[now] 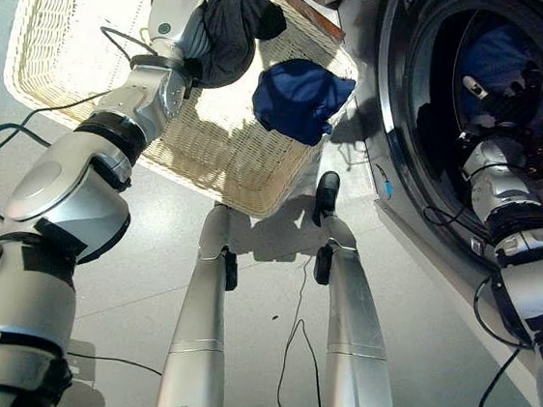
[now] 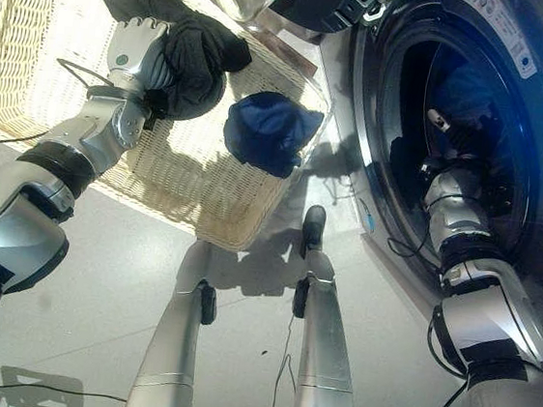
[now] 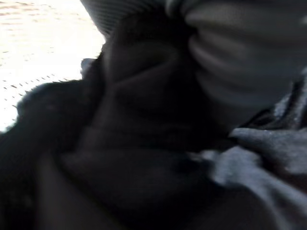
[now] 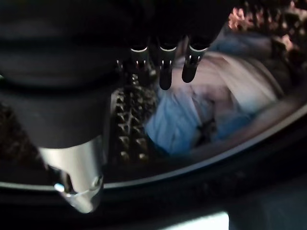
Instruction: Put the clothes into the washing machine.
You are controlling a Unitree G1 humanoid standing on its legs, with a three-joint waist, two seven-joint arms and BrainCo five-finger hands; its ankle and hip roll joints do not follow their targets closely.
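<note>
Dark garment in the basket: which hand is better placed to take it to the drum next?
Left. The left hand is already on the dark garment in the wicker basket. The right hand is inside the washing machine drum, fingers straight and holding nothing, above light blue cloth.

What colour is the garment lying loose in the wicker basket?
Dark blue garment, clearest in the left eye view.

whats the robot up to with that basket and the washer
It is moving laundry from the wicker basket into the washing machine. The left hand is down on a dark garment in the basket, its fingers closing on the cloth. A blue garment lies at the basket's edge nearest the machine. The right hand is inside the drum with fingers straight, holding nothing, over light blue clothes already in there.
</note>
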